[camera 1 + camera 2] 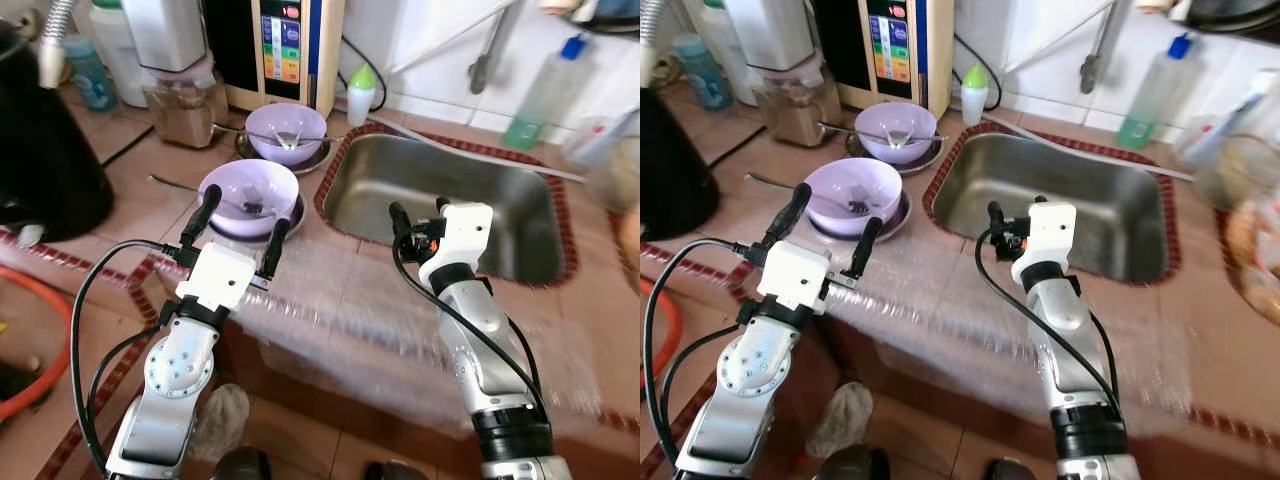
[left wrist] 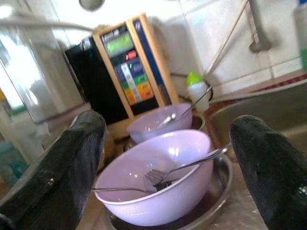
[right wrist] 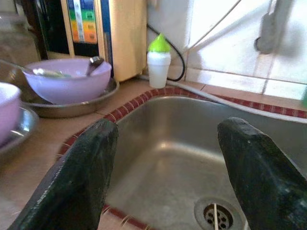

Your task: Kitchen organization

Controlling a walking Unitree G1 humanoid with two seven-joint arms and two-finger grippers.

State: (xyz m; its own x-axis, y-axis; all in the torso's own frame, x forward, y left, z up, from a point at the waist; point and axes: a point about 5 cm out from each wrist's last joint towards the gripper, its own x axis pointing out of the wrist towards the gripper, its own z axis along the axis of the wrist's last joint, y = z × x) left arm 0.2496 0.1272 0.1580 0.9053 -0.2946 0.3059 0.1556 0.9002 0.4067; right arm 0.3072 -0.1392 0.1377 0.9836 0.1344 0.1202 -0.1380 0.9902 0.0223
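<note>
Both grippers hover empty, fingers spread: left gripper [image 1: 240, 226] just before the near lilac bowl [image 1: 247, 197], right gripper [image 1: 420, 215] at the steel sink [image 1: 1140, 240] rim. Left wrist view reveals a fork [image 2: 187, 167] inside that bowl — right wrist view shows the sink's drain [image 3: 217, 215] and a green-capped bottle [image 3: 159, 61].

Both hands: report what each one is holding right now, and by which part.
Nothing is held. The left hand is open, its fingers either side of the near purple bowl without touching it. The right hand is open at the sink edge.
</note>
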